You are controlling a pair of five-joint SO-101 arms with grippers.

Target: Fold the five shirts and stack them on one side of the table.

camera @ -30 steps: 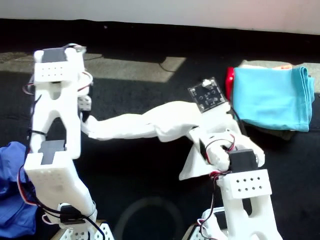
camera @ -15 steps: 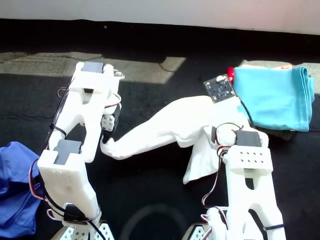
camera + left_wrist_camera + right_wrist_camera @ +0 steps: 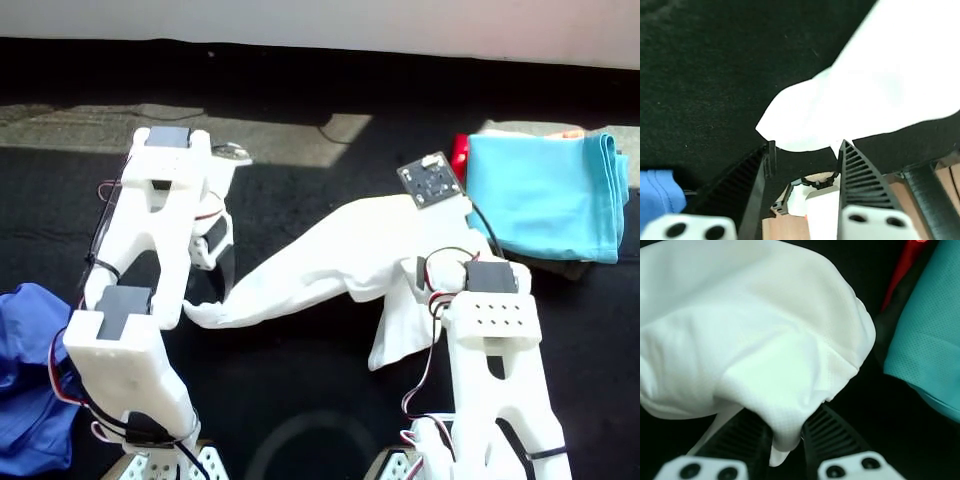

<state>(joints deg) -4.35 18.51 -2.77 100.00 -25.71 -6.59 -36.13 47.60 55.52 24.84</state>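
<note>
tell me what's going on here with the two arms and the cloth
Two arms are handling a white shirt that lies drawn out between them on the black table. The right gripper is shut on one end of it, close to the folded turquoise shirt at the table's right side. The left gripper is open, with the shirt's other end at its fingertips. A crumpled blue shirt lies at the left edge.

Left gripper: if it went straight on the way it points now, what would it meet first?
Most likely the loose end of the white shirt, lying right ahead of the open left gripper; how far off is unclear. Beyond it is the black table.
</note>
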